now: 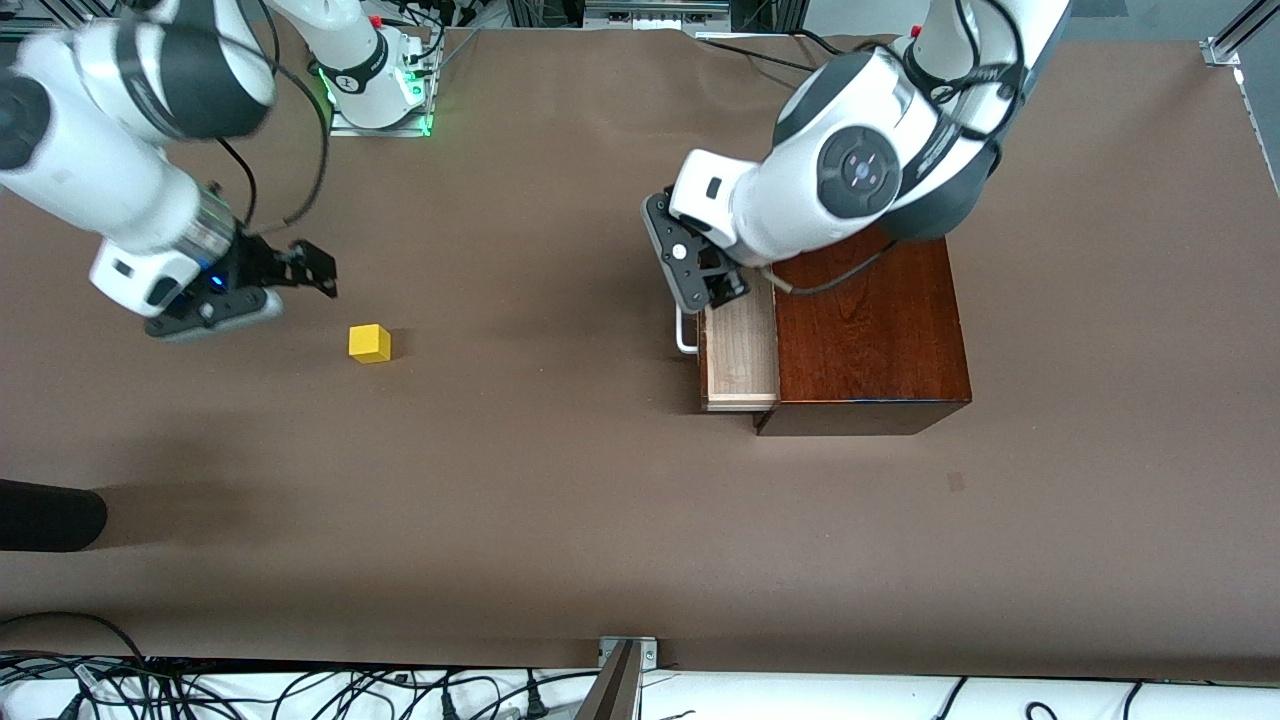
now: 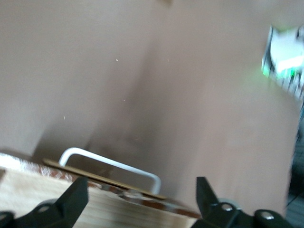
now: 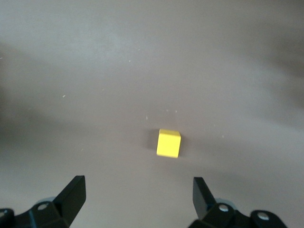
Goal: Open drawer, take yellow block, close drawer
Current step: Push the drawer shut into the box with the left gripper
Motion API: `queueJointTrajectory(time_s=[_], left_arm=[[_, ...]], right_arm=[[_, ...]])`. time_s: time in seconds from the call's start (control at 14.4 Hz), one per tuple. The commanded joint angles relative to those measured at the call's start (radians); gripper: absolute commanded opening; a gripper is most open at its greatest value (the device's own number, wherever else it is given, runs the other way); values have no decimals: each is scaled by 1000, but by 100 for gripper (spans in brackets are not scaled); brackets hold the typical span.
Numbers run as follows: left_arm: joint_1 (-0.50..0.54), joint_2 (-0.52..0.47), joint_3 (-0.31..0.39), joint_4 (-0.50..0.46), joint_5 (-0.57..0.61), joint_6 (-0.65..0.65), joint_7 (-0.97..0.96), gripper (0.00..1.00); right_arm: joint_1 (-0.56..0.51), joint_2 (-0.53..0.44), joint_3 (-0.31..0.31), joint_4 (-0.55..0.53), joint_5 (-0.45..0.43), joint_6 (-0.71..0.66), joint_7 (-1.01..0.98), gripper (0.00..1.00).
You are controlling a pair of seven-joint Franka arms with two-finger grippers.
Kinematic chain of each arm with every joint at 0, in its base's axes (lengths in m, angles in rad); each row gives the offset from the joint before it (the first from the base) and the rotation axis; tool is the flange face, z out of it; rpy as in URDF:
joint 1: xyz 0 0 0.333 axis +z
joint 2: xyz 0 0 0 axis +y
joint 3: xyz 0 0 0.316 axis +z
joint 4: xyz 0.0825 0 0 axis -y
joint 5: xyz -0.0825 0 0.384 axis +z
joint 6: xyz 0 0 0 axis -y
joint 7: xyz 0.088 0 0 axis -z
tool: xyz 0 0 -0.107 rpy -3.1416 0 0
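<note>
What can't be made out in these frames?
- Drawer interior: in the front view the left gripper covers its end nearest the bases; the left wrist view cuts it off at the edge.
- Box: the left arm covers the end nearest the bases.
- Dark object at the front view's edge: cropped, unidentifiable.
- Right gripper: only the fingers show in the right wrist view.

Setting: robotics lab / test cell. Evidence: two white Franka arms, bases bolted to alu. plates, one base point(image 1: 375, 90) w/ green status LEDs lit. Work surface is a table point(image 1: 560, 500) covered edge to edge in plain brown sheet, not furniture-grade. Alu. extrusion framing point(image 1: 1235, 35) at table corner and along the robots' edge. Loose black cables point(image 1: 300, 690) bundled along the camera-side edge over white backing. No domestic or office fittings visible.
</note>
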Motion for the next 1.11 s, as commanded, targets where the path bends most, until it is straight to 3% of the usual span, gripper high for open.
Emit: queueJointTrajectory(time_s=[0.0, 0.21, 0.48, 0.76, 1.04], left_arm=[[-62, 65, -3, 22, 141, 14, 184, 100], [-162, 71, -3, 1, 268, 8, 190, 100], [-249, 152, 0, 10, 396, 11, 200, 100], [-257, 197, 5, 10, 572, 17, 166, 100], [-239, 191, 32, 10, 577, 10, 117, 100]], right_arm=[[-13, -63, 0, 40, 6, -91, -22, 100], [-13, -61, -3, 118, -3, -128, -27, 100], [-13, -47, -5, 183, -46, -195, -25, 100], [-13, -41, -5, 197, -62, -199, -20, 100], [-13, -41, -6, 214, -66, -196, -20, 100]])
